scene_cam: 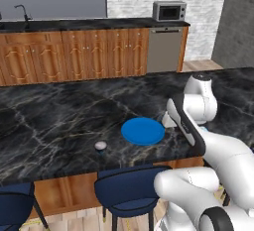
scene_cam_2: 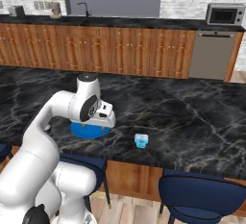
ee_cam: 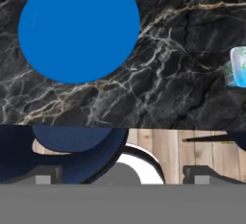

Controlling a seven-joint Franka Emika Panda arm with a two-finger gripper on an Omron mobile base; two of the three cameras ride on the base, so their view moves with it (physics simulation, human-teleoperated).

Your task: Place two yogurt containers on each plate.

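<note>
Yogurt cups number two in sight, and neither is in the end effector (ee_cam: 120,182), whose fingertips (ee_cam: 48,176) stand wide apart with nothing between them. In the hand view the end effector hangs over the near edge of the tabletop (ee_cam: 182,88), above a dark blue stool (ee_cam: 72,146) and the wooden floor (ee_cam: 192,146). The blue plate (ee_cam: 79,28) lies flat on the black marble just beyond the edge, with nothing on it. One yogurt cup (ee_cam: 239,67) sits at the right border of the hand view, well apart from the plate and cut off by the frame.

In the right base view the arm's wrist (scene_cam_2: 93,110) hangs over the blue plate (scene_cam_2: 81,131) and hides most of it; the light-blue cup (scene_cam_2: 141,140) stands upright on the tabletop to the right of the plate, near the front edge. In the left base view a second cup (scene_cam: 100,145), pale-topped, stands on the tabletop to the left of the plate (scene_cam: 143,131), near the front edge and apart from the plate. The arm (scene_cam: 198,121) sits just right of the plate there.

Behind the tabletop run wooden cabinets (scene_cam: 74,56) with a microwave (scene_cam: 169,11) on top.
</note>
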